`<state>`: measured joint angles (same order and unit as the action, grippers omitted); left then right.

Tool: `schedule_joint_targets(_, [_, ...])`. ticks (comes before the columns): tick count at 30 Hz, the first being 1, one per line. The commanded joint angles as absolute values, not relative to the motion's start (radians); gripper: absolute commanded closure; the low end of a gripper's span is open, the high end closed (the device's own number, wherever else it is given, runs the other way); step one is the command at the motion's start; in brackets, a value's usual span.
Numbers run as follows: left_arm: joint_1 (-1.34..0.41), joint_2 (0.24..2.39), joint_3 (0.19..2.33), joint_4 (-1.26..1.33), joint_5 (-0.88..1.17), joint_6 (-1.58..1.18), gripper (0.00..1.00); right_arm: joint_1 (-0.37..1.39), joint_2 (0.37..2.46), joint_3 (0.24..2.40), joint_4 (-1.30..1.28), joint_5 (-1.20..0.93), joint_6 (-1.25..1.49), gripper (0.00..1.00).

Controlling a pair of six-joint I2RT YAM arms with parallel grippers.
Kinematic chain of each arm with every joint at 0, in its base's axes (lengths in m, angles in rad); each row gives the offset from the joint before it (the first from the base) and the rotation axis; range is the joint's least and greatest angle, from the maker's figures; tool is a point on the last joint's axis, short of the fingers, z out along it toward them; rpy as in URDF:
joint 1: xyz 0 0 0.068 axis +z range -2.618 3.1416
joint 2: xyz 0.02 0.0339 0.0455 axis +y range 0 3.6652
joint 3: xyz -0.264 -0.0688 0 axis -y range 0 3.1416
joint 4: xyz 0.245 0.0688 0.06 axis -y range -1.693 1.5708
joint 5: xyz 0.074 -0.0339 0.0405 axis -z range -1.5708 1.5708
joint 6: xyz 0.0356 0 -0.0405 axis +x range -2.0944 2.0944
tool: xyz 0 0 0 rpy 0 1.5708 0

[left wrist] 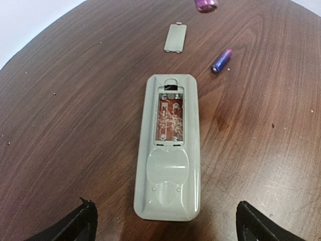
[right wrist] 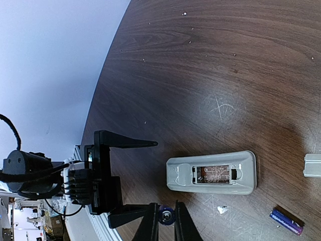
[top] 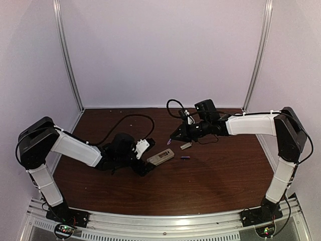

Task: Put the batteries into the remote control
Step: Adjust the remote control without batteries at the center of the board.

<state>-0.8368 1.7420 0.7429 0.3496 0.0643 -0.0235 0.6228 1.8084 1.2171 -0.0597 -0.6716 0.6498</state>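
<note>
remote: lies back up on the surface, in front of the left arm
compartment: open and empty, reddish board and contacts bare
cover: off, flat on the surface just past the remote's far end, not touching it
held battery: pinched end-on between the right gripper's fingertips, above the surface and near the remote, not over the compartment
loose battery: on its side on the surface, beside the remote's far end and near the cover, untouched
left gripper: spread wide, one finger on each side of the remote's near end with a gap on both sides, holding nothing
right gripper: pressed onto the held battery
done: cover removed, one battery picked up
left: both batteries to seat, none is in yet; closing the cover may follow
progress: early, judged under halfway
next, likely: bring the held battery over the compartment, match polarity and press it in, with the left gripper steadying the remote
</note>
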Motion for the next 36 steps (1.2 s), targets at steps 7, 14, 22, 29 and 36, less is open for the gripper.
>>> schedule_joint_targets(7, [-0.830,1.885,0.835,0.395,0.147,0.131,0.06,0.623,1.807,1.196,-0.084,-0.654,0.627,0.96])
schedule_joint_targets(14, [-0.827,1.951,0.869,0.401,0.185,0.140,0.28,0.623,1.830,1.202,-0.098,-0.642,0.629,0.96])
schedule_joint_targets(22, [-0.824,1.965,0.860,0.438,0.181,0.090,0.51,0.624,1.884,1.221,-0.077,-0.649,0.632,0.96])
schedule_joint_targets(29, [-0.825,1.966,0.874,0.418,0.065,-0.058,0.58,0.627,1.910,1.194,-0.011,-0.660,0.625,0.96])
schedule_joint_targets(36, [-0.844,1.972,0.854,0.442,0.031,-0.123,0.61,0.627,1.940,1.137,0.141,-0.652,0.658,0.96])
